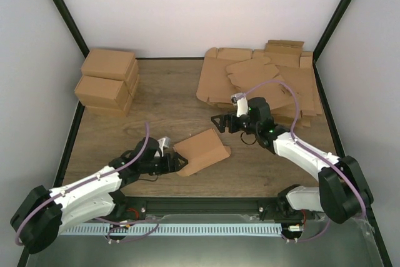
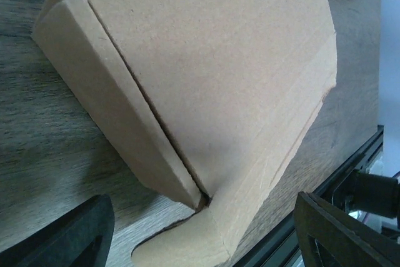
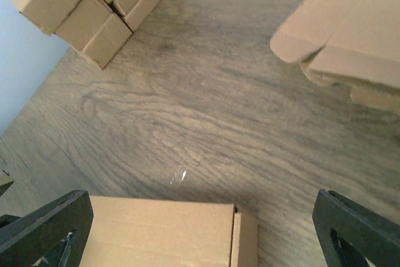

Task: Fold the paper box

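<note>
Paper box (image 1: 201,150): partly folded, lying on the table (image 1: 162,95), its near corner between the spread fingers of my left gripper (image 1: 177,162) (released; contact cannot be judged). One side wall is folded up along its edge, and a tab juts toward that gripper. My right gripper (image 1: 218,123), likewise released, hangs just past the box's far edge, clear of it. Bare wood lies ahead of my left gripper. Finished cartons (image 1: 107,81) stand well ahead-left. Flat blanks (image 1: 262,79) crowd my right gripper's right side.
</note>
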`<state>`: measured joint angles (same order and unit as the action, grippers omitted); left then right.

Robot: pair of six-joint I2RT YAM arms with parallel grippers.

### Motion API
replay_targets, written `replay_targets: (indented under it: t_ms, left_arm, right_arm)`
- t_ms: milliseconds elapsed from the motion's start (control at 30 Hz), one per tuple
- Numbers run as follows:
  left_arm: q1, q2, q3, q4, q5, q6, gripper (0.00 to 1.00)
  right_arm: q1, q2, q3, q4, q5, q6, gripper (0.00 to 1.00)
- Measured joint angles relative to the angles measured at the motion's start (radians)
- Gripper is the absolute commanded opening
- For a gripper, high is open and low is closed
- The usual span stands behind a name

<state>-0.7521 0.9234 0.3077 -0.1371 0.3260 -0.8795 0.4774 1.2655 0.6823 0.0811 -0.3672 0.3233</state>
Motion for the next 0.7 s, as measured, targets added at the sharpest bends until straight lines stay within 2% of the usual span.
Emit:
replay_targets:
  t_ms: [133,233,433,700]
  left_arm:
    - [-0.002,0.051,-0.006,0.055,0.016,-0.023,0.78]
    - [-0.002,0.087,-0.007,0.084,0.019,-0.043,0.74]
    - [0.012,0.109,-0.007,0.108,-0.001,-0.06,0.72]
    - [0.18,0.218,0.006,0.158,0.05,-0.004,0.7]
  right_arm:
    - [-0.007,0.03,-0.006,-0.026,-0.006,0.023,0.95]
    - [-0.024,0.077,-0.012,-0.055,-0.026,0.053,0.94]
    - [-0.036,0.119,-0.054,-0.11,-0.09,0.087,0.91]
    - [-0.037,0.146,-0.144,-0.082,-0.227,0.15,0.88]
